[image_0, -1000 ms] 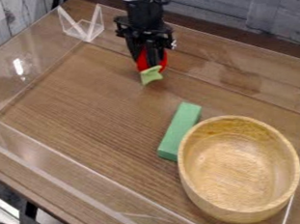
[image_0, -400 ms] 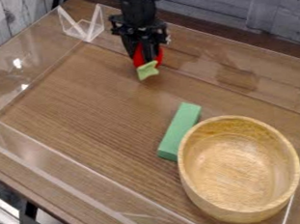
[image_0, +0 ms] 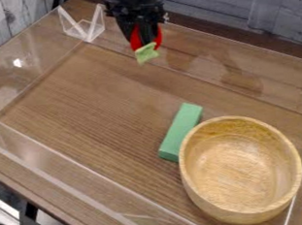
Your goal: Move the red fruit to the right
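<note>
The red fruit (image_0: 142,42) hangs at the back of the table, a small glossy red toy with its pale green leafy cap pointing down. My black gripper (image_0: 142,37) comes down from the top edge and is shut on the red fruit, holding it clear above the wooden tabletop (image_0: 101,108). The fingers cover the upper part of the fruit.
A green rectangular block (image_0: 182,131) lies right of centre, touching a large wooden bowl (image_0: 243,169) at the front right. Clear acrylic walls (image_0: 26,50) ring the table, with a clear bracket (image_0: 80,27) at the back left.
The gripper has risen and shifted slightly toward the back with the red fruit in it. The fruit has come up off the table. Block and bowl have not moved.
</note>
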Robot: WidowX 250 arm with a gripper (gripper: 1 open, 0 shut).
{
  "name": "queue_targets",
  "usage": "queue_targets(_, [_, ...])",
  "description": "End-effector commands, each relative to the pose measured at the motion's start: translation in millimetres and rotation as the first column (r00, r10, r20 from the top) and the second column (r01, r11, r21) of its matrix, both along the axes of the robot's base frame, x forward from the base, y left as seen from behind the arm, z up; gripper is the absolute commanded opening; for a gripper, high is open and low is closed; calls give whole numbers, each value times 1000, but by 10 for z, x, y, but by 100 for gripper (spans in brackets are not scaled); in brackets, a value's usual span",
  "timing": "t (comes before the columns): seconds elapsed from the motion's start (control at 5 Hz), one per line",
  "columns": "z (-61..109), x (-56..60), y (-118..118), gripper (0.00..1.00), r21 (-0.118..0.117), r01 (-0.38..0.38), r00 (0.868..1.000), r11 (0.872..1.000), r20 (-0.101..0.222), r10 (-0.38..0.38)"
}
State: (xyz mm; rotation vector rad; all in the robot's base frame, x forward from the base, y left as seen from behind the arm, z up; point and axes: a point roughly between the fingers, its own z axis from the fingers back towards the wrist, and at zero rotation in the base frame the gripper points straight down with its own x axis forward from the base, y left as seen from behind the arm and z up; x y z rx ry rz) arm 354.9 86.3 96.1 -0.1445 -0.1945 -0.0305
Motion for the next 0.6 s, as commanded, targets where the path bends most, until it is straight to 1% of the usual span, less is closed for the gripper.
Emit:
queue_targets(0.0, [295,-32,-171,0,23,46,996,999,80,-48])
queue_targets(0.2, [313,-110,-398,0,11,90,993,996,79,-91])
queue_targets(0.4, [311,-182,-568,0,2,132,988,991,76,-132])
